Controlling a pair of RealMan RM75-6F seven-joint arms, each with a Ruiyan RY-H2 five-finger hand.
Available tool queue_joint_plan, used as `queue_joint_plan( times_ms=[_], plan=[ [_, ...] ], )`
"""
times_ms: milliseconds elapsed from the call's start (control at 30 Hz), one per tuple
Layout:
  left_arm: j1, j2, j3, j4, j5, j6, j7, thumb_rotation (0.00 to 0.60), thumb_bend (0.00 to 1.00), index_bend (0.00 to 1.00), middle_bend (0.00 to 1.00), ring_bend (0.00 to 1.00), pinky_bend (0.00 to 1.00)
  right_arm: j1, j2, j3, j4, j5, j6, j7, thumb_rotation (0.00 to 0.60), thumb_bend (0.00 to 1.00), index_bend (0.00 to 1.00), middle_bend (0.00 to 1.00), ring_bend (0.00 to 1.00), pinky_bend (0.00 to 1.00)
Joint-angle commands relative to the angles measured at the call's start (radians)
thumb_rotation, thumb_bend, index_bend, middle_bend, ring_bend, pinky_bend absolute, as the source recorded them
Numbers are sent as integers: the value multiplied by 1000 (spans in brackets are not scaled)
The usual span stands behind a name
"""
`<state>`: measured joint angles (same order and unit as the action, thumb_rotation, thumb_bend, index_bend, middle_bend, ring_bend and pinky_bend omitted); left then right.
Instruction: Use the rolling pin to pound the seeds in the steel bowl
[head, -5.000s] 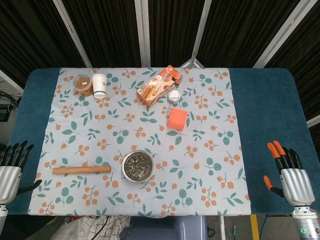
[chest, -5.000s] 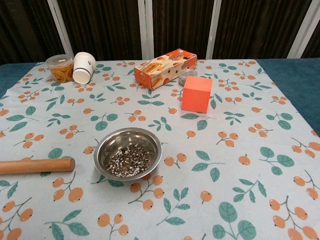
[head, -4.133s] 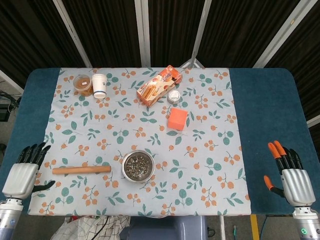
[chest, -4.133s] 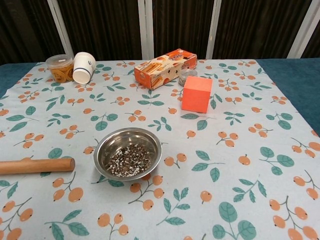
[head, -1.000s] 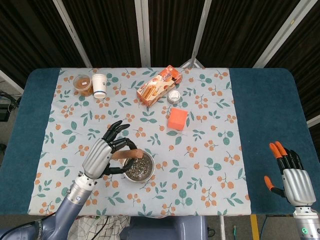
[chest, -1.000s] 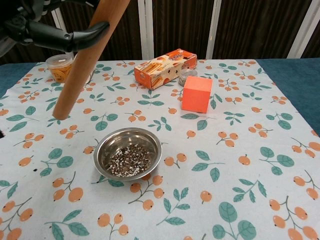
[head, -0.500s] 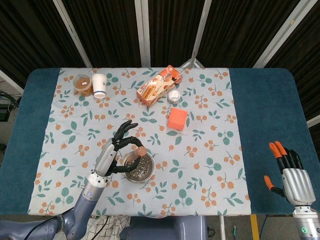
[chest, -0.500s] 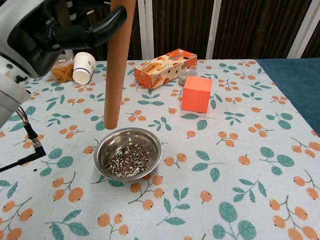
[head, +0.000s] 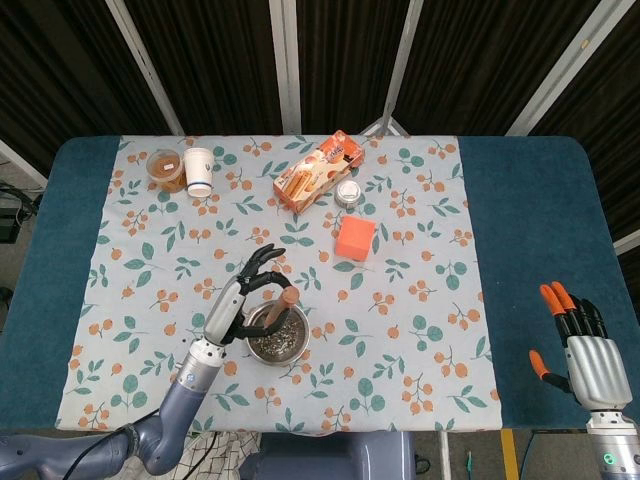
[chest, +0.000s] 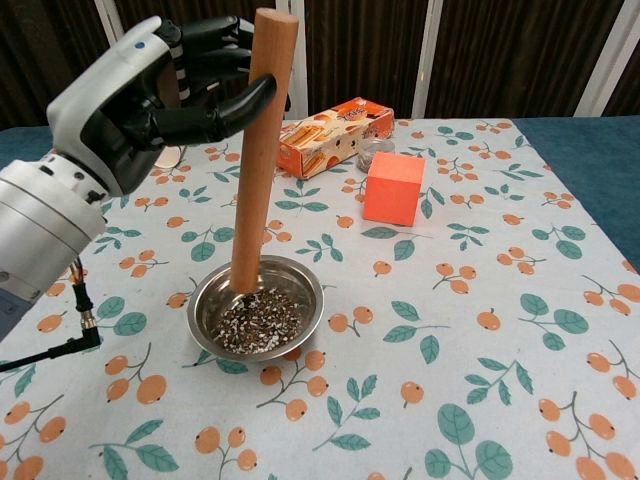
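Observation:
My left hand (chest: 150, 95) (head: 240, 298) grips the wooden rolling pin (chest: 258, 150) near its upper end and holds it nearly upright. The pin's lower end is inside the steel bowl (chest: 302, 285) (head: 299, 344), at the back-left of the seeds (chest: 258, 322). From the head view the pin (head: 280, 310) is foreshortened over the bowl. My right hand (head: 588, 355) hangs off the table's front right corner, fingers spread, holding nothing.
An orange cube (chest: 392, 187), a snack box (chest: 330, 136) and a small tin (head: 348, 193) lie behind the bowl. A white paper cup (head: 199, 170) lies on its side and a jar (head: 165, 169) stands at the far left.
My left hand has moved right and down, bringing the rolling pin's lower end from above the bowl's rim into the bowl. The right hand has not moved.

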<state>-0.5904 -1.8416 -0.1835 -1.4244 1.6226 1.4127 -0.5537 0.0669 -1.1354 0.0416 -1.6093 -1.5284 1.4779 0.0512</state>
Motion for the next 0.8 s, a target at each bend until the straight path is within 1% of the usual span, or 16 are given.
queue_joint_plan(
  times_ms=[33,300,500,800],
  plan=[
    [-14,-21,3,33,-5,-14,-16,600,796,631,634,118,0,1,0,1,-1,2,-2,0,600,367,0,0,0,0],
    [-23,-49,15,83,-11,-22,-35,600,794,631,634,118,0,0,3,1,-2,7,-4,2,600,367,0,0,0,0],
    [-26,-66,32,121,4,-16,-39,600,794,632,635,118,0,-2,5,2,-6,10,-3,0,600,367,0,0,0,0],
    [-10,-81,73,195,13,-2,-86,600,794,632,636,118,0,-1,3,3,-5,12,-5,-2,600,367,0,0,0,0]
  ],
)
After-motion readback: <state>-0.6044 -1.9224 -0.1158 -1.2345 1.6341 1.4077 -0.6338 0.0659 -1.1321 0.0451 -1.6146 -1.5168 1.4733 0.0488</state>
